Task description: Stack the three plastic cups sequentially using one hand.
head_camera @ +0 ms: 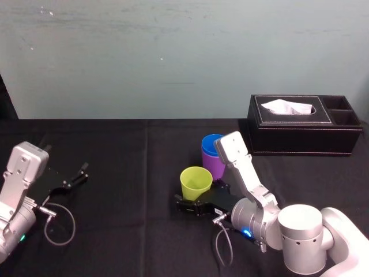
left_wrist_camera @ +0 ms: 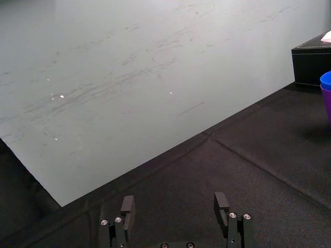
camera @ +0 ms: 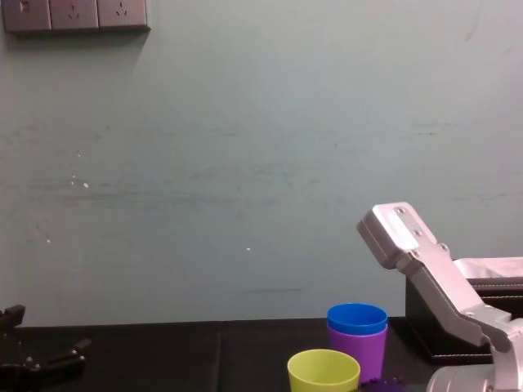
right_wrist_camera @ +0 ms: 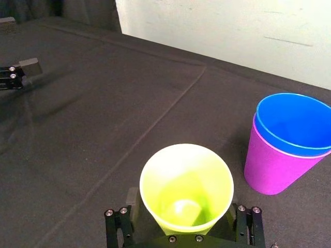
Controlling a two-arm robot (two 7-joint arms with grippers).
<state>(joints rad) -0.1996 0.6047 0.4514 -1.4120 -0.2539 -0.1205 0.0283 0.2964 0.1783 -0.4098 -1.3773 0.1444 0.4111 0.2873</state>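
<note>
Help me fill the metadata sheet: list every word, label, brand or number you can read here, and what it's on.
No readable text anywhere. The yellow-green cup, blue cup, purple cup and black tissue box are unmarked; the right gripper straddling the yellow-green cup has a small white label, too small to read, and the parked left gripper shows no labels.

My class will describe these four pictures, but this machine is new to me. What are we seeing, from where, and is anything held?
This is a robot with two arms, each ending in a two-fingered gripper. One picture looks down from its head, one forward from its chest, one from each wrist. On the black table stand a tissue box, a blue cup nested in a purple cup, and a yellow-green cup. The right gripper sits open around the yellow-green cup, so nothing is gripped. The left gripper lies open and idle at the left.
</note>
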